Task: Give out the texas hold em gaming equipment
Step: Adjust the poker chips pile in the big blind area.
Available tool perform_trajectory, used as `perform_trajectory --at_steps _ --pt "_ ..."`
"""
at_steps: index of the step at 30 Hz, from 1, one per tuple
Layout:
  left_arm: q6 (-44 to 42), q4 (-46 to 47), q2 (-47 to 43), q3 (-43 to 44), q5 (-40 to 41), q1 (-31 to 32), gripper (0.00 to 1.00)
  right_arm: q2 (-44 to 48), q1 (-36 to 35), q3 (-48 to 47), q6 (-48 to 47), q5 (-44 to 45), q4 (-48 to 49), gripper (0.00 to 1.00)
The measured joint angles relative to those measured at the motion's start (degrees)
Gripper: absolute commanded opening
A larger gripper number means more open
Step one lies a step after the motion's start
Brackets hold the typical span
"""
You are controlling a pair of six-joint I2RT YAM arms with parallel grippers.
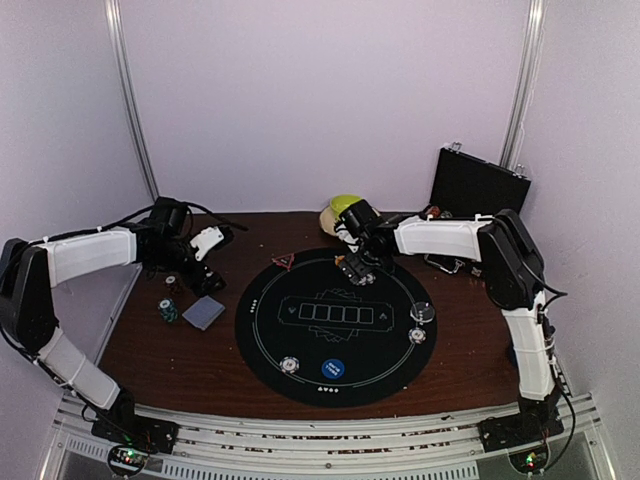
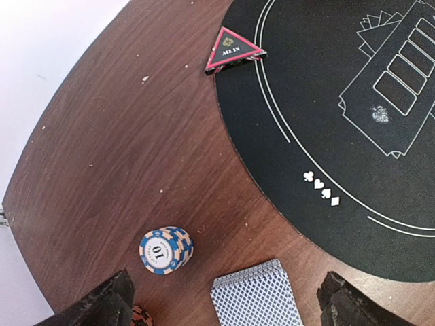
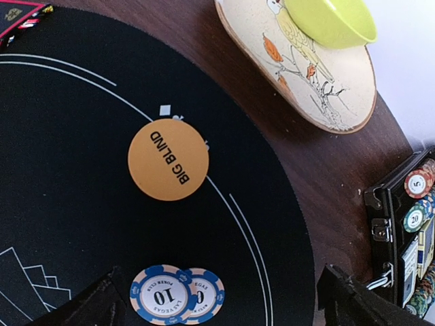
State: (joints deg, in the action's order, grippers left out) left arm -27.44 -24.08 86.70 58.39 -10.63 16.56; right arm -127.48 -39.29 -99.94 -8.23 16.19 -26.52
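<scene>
Left claw (image 2: 224,305) and right claw (image 3: 221,302) gape wide, empty. Cards (image 2: 255,295) lie on the tabletop (image 2: 136,149) below your left, chips (image 3: 175,295) below your right; an off-centre pinch could scatter either.

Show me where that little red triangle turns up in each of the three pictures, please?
Top view: the red triangle marker lies left of centre, at the back rim, toward the left, of the round black mat.
Left wrist view: top middle, on the mat's edge.
Right wrist view: only a corner shows, at the very top left.
Shared landmark: the mat, seen in all three.
</scene>
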Motion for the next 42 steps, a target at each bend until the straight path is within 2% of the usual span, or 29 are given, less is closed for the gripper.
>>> perform_trajectory --at_steps 13,20,25,42 --pt "0.1 2.0 0.0 -1.6 0.9 0.0 0.98 -0.9 -0.2 0.6 1.4 -1.4 -1.5 0.99" --pt "0.1 2.5 0.0 -2.1 0.9 0.0 0.98 -1.0 -0.2 1.7 2.6 -1.8 -1.8 0.9" --pt "0.1 3.1 0.0 -2.5 0.9 0.0 0.98 -1.0 -0.1 2.0 3.3 -1.9 -1.7 0.79" --pt "0.1 3.3 0.0 -2.7 1.4 0.0 0.98 -1.1 1.9 3.0 6.4 -6.6 -0.5 0.75"
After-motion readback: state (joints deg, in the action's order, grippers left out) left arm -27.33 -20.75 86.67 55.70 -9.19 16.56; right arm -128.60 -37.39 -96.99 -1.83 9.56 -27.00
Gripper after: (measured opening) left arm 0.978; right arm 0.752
